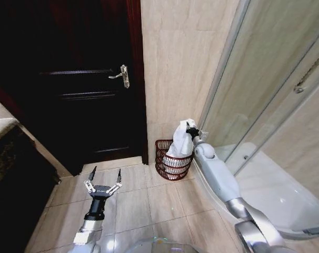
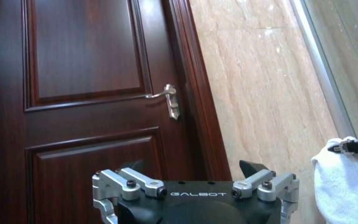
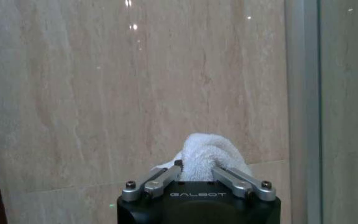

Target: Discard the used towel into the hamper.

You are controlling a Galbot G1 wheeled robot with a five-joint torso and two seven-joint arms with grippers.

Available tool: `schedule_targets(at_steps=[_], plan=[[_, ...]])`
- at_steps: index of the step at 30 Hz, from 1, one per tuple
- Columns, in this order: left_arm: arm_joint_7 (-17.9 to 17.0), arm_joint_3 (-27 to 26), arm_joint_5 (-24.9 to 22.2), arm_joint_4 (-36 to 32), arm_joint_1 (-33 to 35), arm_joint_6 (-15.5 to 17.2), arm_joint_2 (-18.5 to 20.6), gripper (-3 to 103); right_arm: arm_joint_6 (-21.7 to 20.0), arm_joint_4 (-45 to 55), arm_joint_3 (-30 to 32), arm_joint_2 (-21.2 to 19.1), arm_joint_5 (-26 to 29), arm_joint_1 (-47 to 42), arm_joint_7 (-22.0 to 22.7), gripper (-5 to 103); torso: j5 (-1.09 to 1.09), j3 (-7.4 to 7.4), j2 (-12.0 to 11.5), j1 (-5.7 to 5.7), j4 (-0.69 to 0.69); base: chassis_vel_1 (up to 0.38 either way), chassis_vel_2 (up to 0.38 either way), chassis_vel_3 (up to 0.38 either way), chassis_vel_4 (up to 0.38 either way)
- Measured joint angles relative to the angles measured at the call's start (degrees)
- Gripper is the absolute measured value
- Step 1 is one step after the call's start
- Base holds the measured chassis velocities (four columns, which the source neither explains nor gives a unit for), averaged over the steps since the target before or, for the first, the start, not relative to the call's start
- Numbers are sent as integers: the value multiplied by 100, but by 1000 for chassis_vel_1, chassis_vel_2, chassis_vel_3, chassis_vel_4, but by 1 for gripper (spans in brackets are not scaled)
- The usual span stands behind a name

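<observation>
A white towel point(image 1: 179, 145) hangs down into the dark red wire hamper point(image 1: 170, 163), which stands on the floor at the foot of the beige wall beside the door. My right gripper point(image 1: 189, 126) is shut on the towel's top end above the hamper. In the right wrist view the towel point(image 3: 205, 158) bulges up between the closed fingers point(image 3: 160, 178). The left wrist view catches the same towel point(image 2: 347, 186) and the right gripper's tip point(image 2: 347, 147) at the edge. My left gripper point(image 1: 102, 182) stands open low over the floor tiles, left of the hamper, with nothing in it.
A dark wooden door point(image 1: 80, 79) with a metal handle point(image 1: 122, 75) stands left of the hamper. A glass shower enclosure point(image 1: 275, 95) with a white tray point(image 1: 275, 195) lies to the right. A dark cabinet point(image 1: 12, 179) borders the floor on the left.
</observation>
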Motion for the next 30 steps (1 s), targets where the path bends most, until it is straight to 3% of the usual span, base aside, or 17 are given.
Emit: schedule_targets(at_steps=[30], plan=[[11, 22, 52, 0, 62, -84, 0, 100, -185, 909, 57, -196, 107, -579, 241, 5, 0, -416, -693, -279, -1, -30, 32, 31, -32]])
